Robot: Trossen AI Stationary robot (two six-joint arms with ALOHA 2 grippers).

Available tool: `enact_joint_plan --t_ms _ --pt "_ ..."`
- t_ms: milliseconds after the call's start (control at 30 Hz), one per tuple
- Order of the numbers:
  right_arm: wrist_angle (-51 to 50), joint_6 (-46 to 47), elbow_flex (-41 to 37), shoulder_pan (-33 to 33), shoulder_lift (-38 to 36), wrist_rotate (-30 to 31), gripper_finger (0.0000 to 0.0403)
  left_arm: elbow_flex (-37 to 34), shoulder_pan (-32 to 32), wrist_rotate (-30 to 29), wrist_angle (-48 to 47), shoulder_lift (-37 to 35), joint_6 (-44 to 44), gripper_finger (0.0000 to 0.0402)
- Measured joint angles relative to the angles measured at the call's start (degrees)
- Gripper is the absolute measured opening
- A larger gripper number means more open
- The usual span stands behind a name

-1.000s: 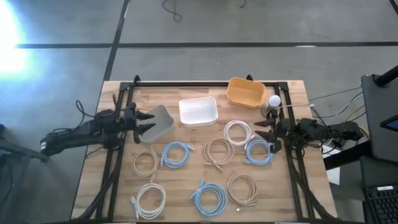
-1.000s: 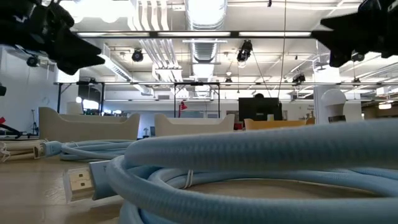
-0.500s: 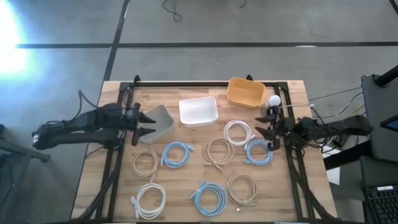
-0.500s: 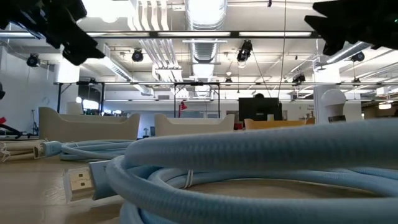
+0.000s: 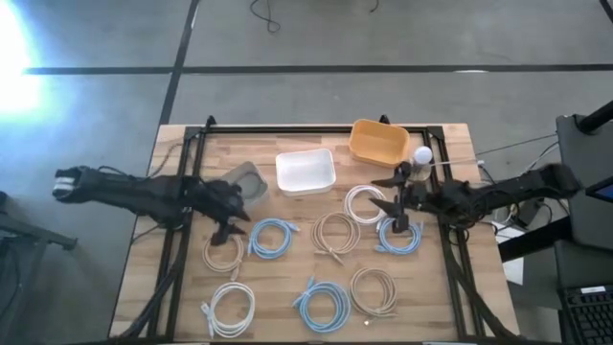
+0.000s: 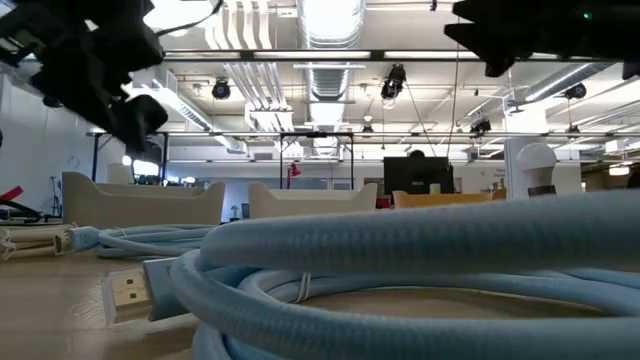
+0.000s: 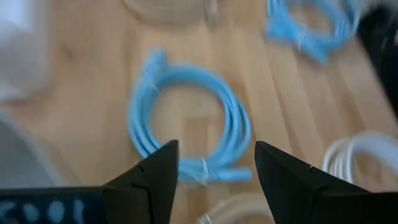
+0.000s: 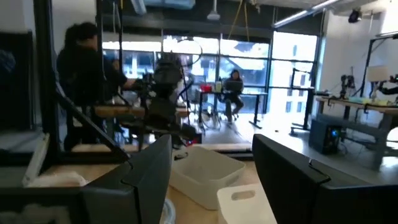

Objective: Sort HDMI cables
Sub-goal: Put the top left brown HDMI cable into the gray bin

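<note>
Several coiled HDMI cables lie flat on the wooden table: light blue coils [image 5: 275,238] [image 5: 397,235] [image 5: 324,305], white coils [image 5: 366,203] [image 5: 230,307] and tan coils [image 5: 223,251] [image 5: 337,233] [image 5: 374,290]. My left gripper [image 5: 233,225] is open and tipped down between the grey bin and the nearest tan coil. Its wrist view shows a light blue coil [image 7: 186,124] just past the open fingers [image 7: 214,149]. My right gripper [image 5: 378,194] is open above the white coil's right side. It points level toward the table's left [image 8: 211,143].
A grey bin [image 5: 247,180], a white bin [image 5: 305,171] and a yellow bin [image 5: 378,142] stand along the far half of the table. A small white-topped object [image 5: 421,155] sits by the right rail. People show in the room beyond [image 8: 81,74]. A blue cable [image 6: 400,260] fills the low view.
My left gripper has moved from beside the grey bin toward the near edge and tipped downward over the coils. My right gripper has moved toward the table's left, out over the white coil. The cables have stayed where they were.
</note>
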Motion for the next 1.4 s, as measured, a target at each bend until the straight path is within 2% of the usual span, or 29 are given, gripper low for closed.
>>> enact_joint_plan --t_ms 100,200,267,367,600,833,1100,1233,1400 --pt "-3.32 -0.86 3.77 -0.01 3.8 0.06 0.0221 2.3 -4.06 -2.79 -4.67 4.4 -2.79 0.0206" --pt "-8.09 -0.61 7.68 -0.02 7.22 0.98 0.0221 6.18 -7.58 -6.75 -14.74 10.25 -5.95 0.0206" --pt "-11.61 -0.45 10.09 -0.04 9.31 1.17 0.0221 9.45 -9.72 -9.75 -20.72 13.94 -6.29 0.0206" --pt "-15.53 -0.21 13.66 0.0 12.55 1.15 0.0221 12.95 -11.78 -12.03 -24.82 18.97 -4.52 0.0206" --pt "-21.07 2.01 19.58 0.0 19.85 1.15 0.0221 15.85 -12.69 -12.21 -24.72 27.33 -0.49 0.0206" --pt "-22.01 2.04 23.08 0.0 26.22 1.13 0.0221 13.79 -12.69 -12.74 -23.04 33.35 0.6 0.0206" --pt "-22.03 1.34 25.79 0.0 31.48 1.13 0.0221 11.93 -12.74 -14.66 -16.68 37.51 4.33 0.0204" --pt "-22.0 0.38 27.01 0.0 33.44 1.1 0.0221 11.96 -12.8 -14.37 -16.61 38.32 4.21 0.0171" --pt "-21.89 -2.01 27.65 0.0 34.96 1.08 0.0221 11.72 -12.79 -14.48 -16.62 37.24 3.46 0.0087"
